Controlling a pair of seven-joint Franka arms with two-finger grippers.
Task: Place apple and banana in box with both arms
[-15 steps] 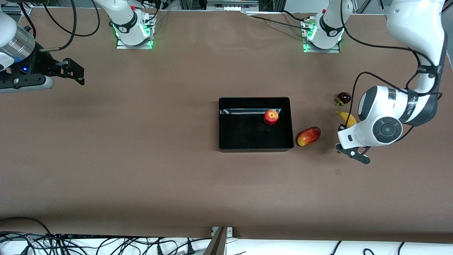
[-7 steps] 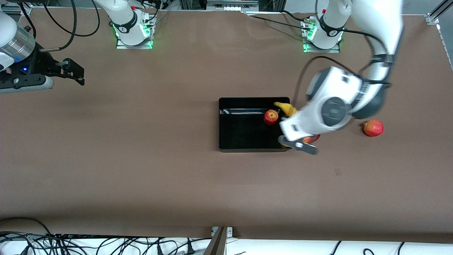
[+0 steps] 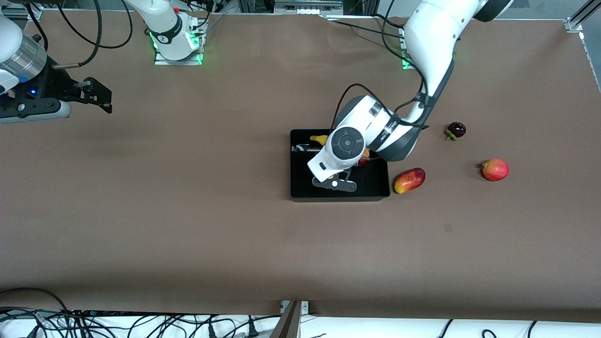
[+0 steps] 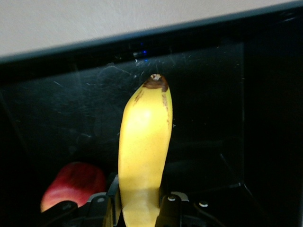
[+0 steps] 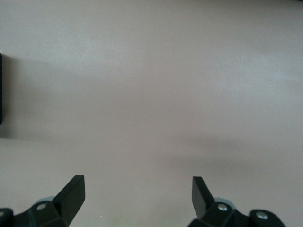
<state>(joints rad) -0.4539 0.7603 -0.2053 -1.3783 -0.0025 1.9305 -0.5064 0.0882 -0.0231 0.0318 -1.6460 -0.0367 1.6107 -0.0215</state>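
Two fruits to place, one seemingly down already. Starting at the near wall of the box, set about mid-bench: left gripper hanging over the middle of the floor, clamped tight on one end of the banana. Banana not yet on the floor, long axis running from the gripper straight away toward the far wall, dark tip up over the far part of the box and well inside the rim. Whole length inside the walls, so probably nothing left but to lower a little and let go; no turn of the wrist needed by the look of it.

Close beside the gripped end, lower down, toward the left arm's end of the box: apple, resting on the black floor, largely hidden under the wrist from the high camera. Worth watching that gap on the way down, since a roll of the banana could nudge it.

Outside, toward the left arm's end of the bench: mango just beside the box wall, then dark fruit, then red fruit.

Over bare bench by the right arm's end: right gripper, spread wide, holding nothing, waiting well apart from the box.
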